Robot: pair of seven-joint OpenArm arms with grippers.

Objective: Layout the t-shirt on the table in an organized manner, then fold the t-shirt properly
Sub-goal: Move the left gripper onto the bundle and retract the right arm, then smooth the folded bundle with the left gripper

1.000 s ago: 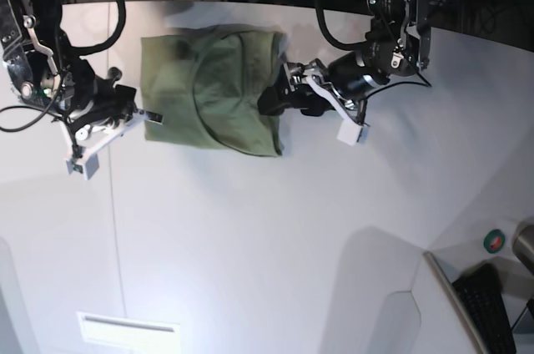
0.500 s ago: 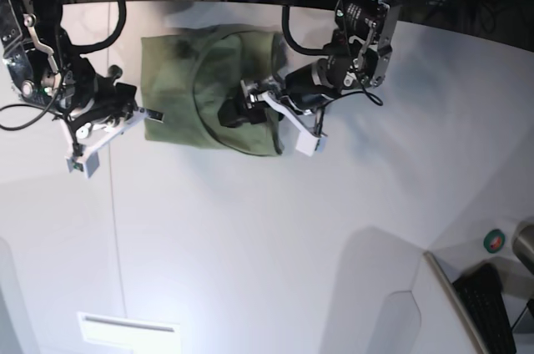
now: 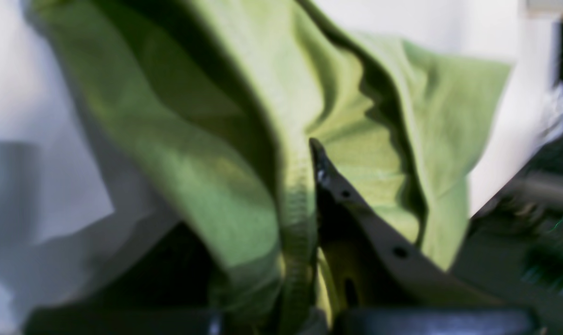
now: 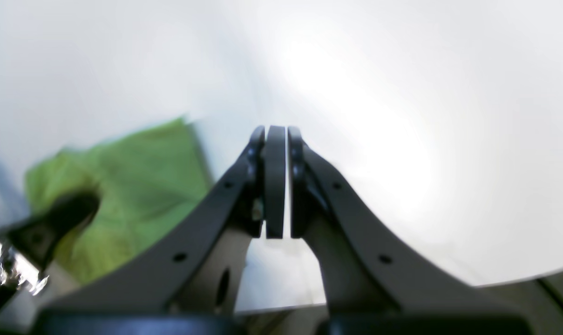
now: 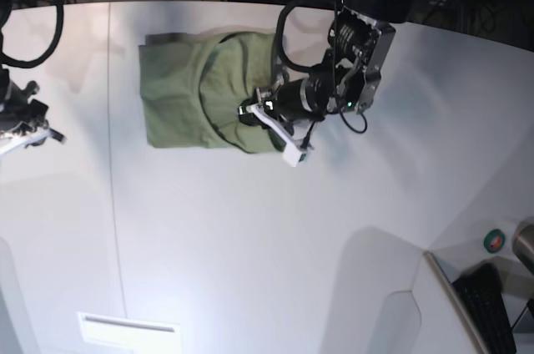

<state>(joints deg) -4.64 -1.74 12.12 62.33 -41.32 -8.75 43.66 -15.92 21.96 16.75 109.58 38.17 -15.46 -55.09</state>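
Left pincer [image 5: 250, 112] clamped on t-shirt [image 5: 204, 91] hem at its near-right edge; shirt runs leftward across worktop [image 5: 250, 245]. Right pincer [image 4: 275, 181] closed, empty, well apart.

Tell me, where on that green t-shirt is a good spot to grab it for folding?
Probably the thick ribbed hem, where the left gripper pinches now. Coming from the t-shirt's outer edge over the bare table suits it: the cloth lies flat, and there the layers lift free.
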